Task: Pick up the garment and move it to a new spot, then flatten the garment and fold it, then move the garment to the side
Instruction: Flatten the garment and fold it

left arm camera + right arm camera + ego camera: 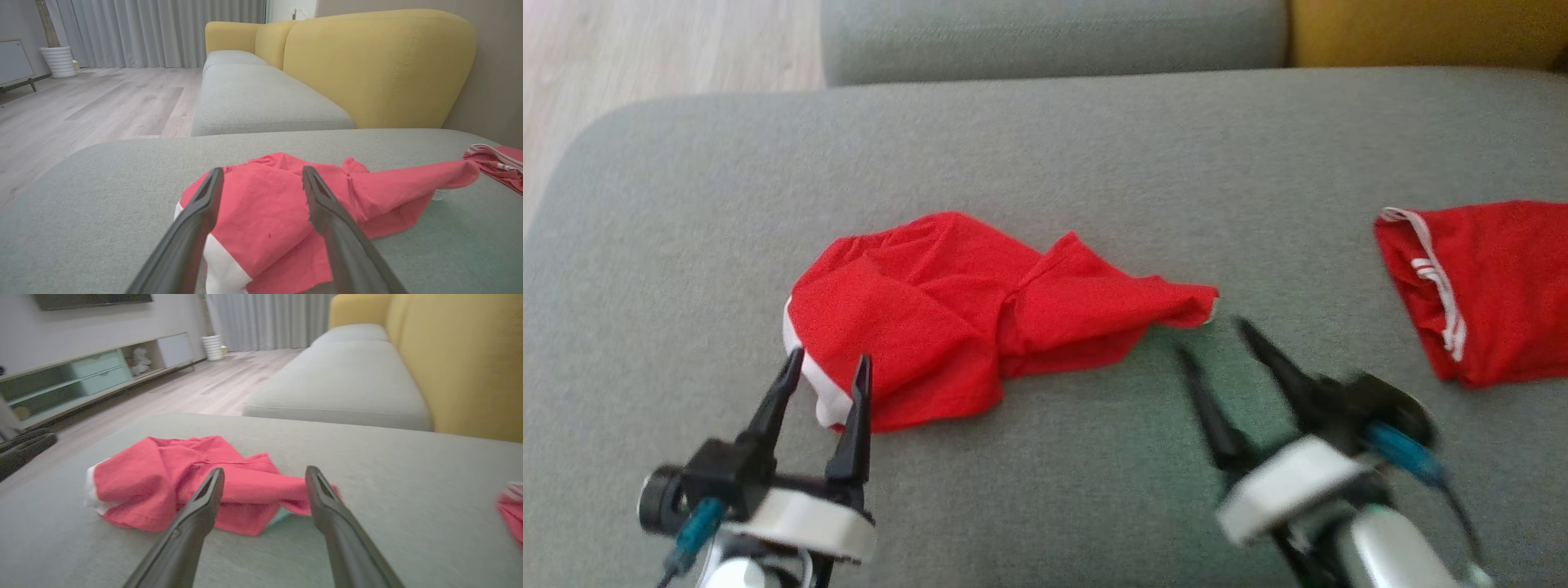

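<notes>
My open left hand sits at the near-left edge of the crumpled red fabric garment, mid grey fabric sofa cushion; my open right hand is near its right tip. My right wrist view adds a pale low cabinet.

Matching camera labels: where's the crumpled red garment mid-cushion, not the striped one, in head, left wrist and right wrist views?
Head view: garment at centre, slightly left.
Left wrist view: garment at lower centre, one end stretching right.
Right wrist view: garment left of centre, in the lower half.
Shared landmark: yellow backrest, top right corner in the head view, upper right in the left wrist and right wrist views.
</notes>
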{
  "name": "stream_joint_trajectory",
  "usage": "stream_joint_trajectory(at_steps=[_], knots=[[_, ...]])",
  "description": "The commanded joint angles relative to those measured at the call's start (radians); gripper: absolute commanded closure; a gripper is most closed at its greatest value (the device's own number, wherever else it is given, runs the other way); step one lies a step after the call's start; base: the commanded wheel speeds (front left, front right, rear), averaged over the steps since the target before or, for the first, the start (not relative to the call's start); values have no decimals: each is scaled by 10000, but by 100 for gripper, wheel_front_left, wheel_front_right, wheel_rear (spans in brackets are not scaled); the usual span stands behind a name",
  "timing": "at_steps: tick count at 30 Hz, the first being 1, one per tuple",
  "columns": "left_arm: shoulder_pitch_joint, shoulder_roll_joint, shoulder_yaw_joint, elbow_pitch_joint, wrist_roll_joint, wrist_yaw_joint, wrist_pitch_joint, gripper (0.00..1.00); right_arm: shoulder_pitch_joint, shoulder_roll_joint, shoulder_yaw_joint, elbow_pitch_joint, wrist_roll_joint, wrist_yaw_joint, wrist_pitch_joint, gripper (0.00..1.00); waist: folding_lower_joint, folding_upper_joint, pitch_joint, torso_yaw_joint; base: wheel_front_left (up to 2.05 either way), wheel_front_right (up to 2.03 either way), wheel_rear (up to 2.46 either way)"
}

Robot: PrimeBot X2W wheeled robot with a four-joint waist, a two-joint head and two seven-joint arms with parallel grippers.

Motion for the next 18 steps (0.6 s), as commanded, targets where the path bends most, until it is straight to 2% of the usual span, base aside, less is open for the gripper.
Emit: stream_joint_trajectory(at_steps=[1, 6, 10, 18], knots=[[-692, 67, 319, -378, -45, 1, -57, 0, -1004, -114, 810, -54, 168, 67, 68, 0, 0, 0, 278, 253, 0, 0, 0], [-1269, -35, 180, -266, -47, -128, -89, 0, -2715, -167, 2881, 1456, 636, 67, 191, 0, 0, 0, 812, 824, 0, 0, 0], [-1566, -162, 78, -154, 4, -168, -118, 0, -3887, -71, 4200, 2872, 1093, 67, -161, 0, 0, 0, 1112, 1275, 0, 0, 0], [-1742, -334, 114, -138, 35, -232, -136, 0, -5410, 188, 5409, 5321, 1684, 67, -994, 0, 0, 0, 1415, 1723, 0, 0, 0]])
